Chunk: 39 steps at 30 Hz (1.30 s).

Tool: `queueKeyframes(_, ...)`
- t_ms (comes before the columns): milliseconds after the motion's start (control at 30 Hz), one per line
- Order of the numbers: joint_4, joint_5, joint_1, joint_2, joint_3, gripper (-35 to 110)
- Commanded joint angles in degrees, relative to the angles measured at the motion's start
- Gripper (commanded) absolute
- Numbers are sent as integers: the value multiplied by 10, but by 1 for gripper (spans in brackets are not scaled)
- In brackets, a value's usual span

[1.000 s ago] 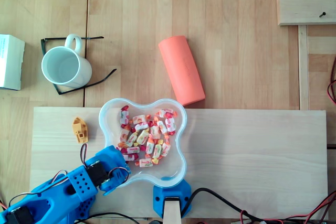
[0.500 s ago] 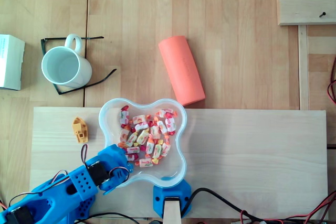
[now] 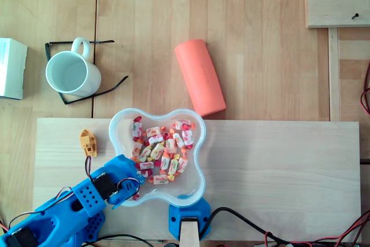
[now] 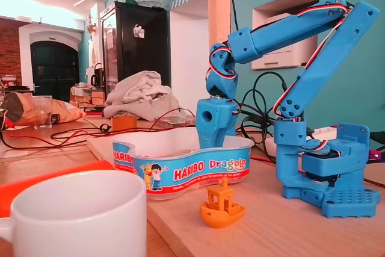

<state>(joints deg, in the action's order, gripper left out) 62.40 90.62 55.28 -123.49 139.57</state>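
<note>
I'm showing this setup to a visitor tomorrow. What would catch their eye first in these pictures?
The bright blue plastic robot arm, its gripper dipped into the lower left of a clear clover-shaped Haribo tub of wrapped sweets on the pale board. Then a small orange toy boat left of the tub in the overhead view, and a coral cylinder beyond it.

Tips of fingers (image 4: 212, 130) hidden behind tub (image 4: 180, 170) wall; mug (image 4: 78, 215) blurred, cropped.
</note>
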Motion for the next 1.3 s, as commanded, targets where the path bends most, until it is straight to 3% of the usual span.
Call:
queueKeyframes(0,-3,7,2,-11,3,17)
queueKeyframes(1267,-31,5,40,-9,36,17)
